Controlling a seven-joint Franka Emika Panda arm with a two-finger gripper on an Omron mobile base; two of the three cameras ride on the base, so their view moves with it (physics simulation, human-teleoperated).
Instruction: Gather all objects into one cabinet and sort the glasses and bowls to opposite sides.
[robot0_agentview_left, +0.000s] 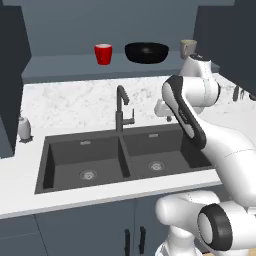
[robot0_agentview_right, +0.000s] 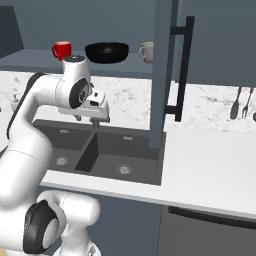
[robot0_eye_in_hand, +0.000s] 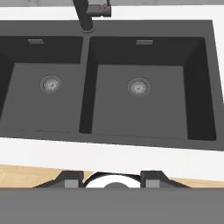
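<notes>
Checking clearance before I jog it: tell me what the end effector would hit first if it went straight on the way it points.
Probably the floor of the right-hand basin of the sink, near its drain; nothing shows in between, though depth is hard to judge.

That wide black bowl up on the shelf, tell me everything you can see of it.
The black bowl is wide, shallow and glossy, with a rounded rim and a faint shine inside. It stands upright on the blue-grey shelf above the counter, with nothing visible inside. The red cup stands to one side of it and the beige mug to the other, both apart from it. Only the shelf touches it.
</notes>
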